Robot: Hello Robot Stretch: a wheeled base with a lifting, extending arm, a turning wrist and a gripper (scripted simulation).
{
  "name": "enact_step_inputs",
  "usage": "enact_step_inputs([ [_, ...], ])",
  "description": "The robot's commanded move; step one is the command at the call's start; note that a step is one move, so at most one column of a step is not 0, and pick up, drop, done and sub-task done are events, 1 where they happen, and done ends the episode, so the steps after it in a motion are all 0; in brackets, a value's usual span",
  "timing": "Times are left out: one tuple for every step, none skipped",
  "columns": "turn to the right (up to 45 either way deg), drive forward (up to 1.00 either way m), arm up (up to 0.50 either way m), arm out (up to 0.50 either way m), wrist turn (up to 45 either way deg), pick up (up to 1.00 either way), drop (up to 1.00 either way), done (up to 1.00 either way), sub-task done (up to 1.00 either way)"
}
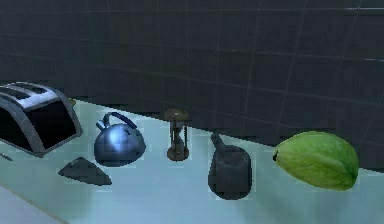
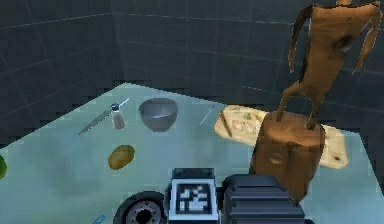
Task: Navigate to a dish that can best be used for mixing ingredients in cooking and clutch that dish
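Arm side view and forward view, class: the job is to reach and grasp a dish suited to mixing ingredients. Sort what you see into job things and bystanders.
Belongs to the job:
grey bowl

Just lying about:
toaster
blue kettle
hourglass
green rounded thing
wooden statue
small shaker

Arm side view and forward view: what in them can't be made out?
Toaster: the forward view's left edge cuts it off.
Wooden statue: the arm side view's top edge cuts its top; its base hides part of the board.
Small things on the board: too small to name.
Gripper: the arm side view's bottom edge cuts it; cannot tell whether it holds anything.
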Motion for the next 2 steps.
enact_step_inputs([
  [0.0, 0.0, 0.0, 0.36, 0.0, 0.0, 0.0, 0.0, 0.0],
  [0.0, 0.0, 0.0, 0.0, 45.0, 0.0, 0.0, 0.0, 0.0],
])
